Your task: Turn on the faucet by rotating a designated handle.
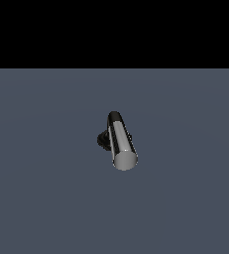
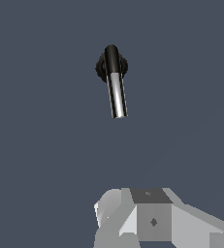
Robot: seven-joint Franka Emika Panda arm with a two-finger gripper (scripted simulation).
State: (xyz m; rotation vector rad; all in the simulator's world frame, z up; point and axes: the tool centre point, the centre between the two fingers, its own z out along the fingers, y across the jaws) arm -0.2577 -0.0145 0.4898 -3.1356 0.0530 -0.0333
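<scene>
Evidently untouched, the faucet (image 1: 106, 139) sits mid-floor, its chrome handle (image 1: 122, 144) free. Gripper (image 2: 147, 218) well apart, its opening impossible to judge; approach, contact and rotation all remain.

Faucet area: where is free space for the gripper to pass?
Bare grey floor lies all around the faucet. Only at its handle and black base is it crowded. In the wrist view, open floor separates the gripper from the handle.
</scene>
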